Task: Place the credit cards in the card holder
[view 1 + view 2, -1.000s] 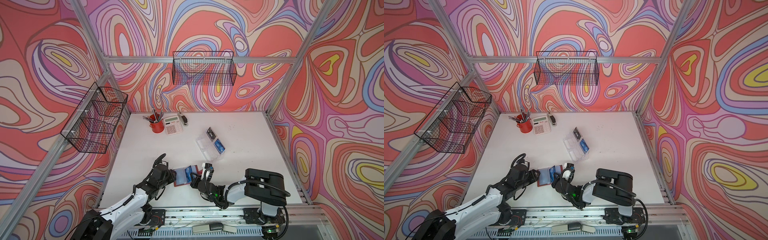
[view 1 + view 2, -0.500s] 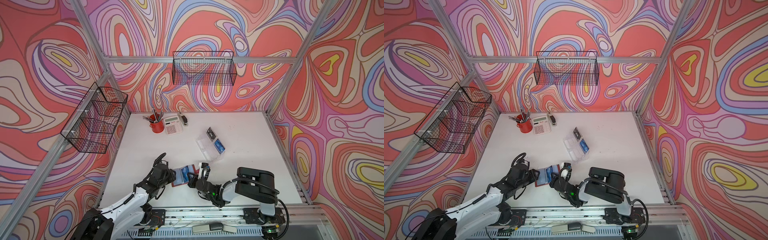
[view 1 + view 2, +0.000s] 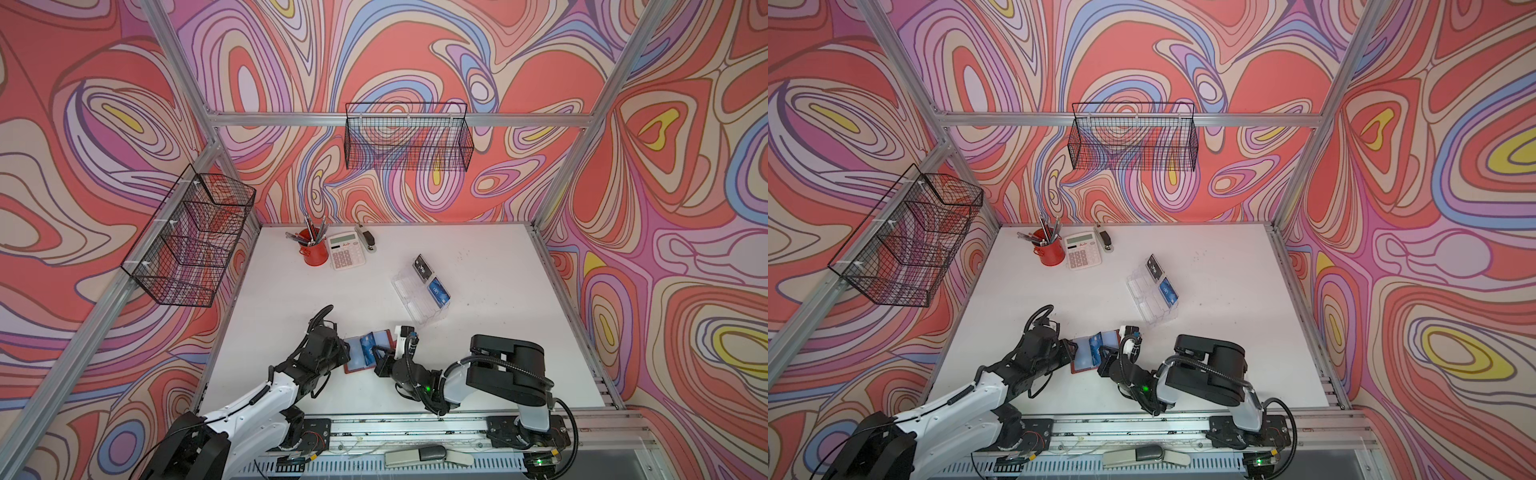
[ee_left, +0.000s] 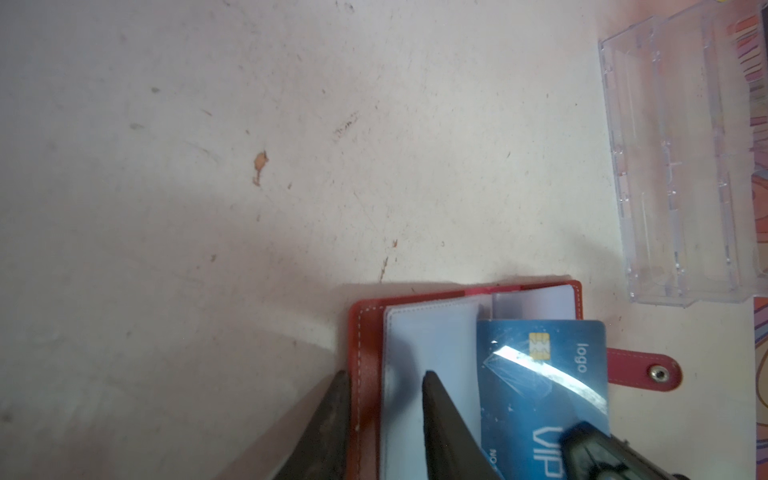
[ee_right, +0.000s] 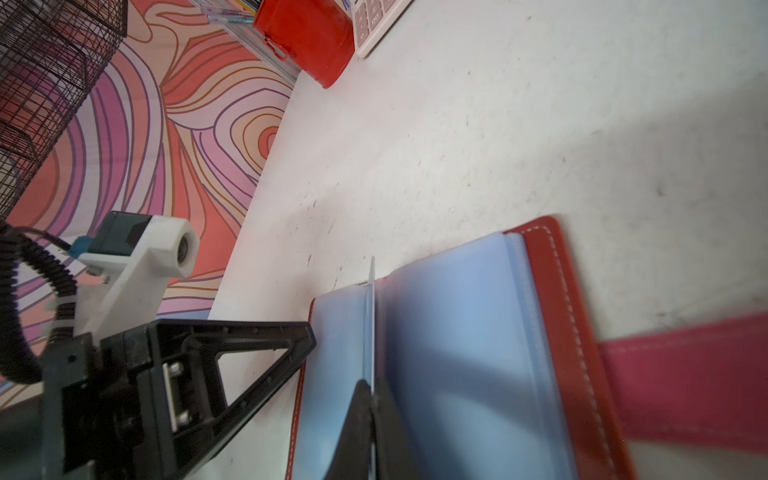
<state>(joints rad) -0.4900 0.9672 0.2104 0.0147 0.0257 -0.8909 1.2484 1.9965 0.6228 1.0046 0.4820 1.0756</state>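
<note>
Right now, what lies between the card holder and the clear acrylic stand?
Only bare white table. The left wrist view shows an open gap between the card holder and the clear acrylic stand, with nothing lying in it.

Right gripper (image 5: 372,386) in close, dark fingers pinched tight on a card (image 5: 372,316), and that card shows dead edge-on, a thin pale sliver standing upright over the open card holder (image 5: 557,291). It sits right along the fold between the bluish clear sleeves (image 5: 457,353); whether it's inside one, can't tell from here. The red cover with white stitching lies on the white table (image 5: 478,137), pinkish strap (image 5: 685,378) trailing off one side. On the opposite side is the left gripper (image 5: 301,343), one black triangular finger with its tip right at the holder's edge. Further back: a red pen pot (image 5: 307,37), a calculator (image 5: 374,20) corner, and a wire basket (image 5: 50,62) on the swirly wall (image 5: 166,137)
</note>
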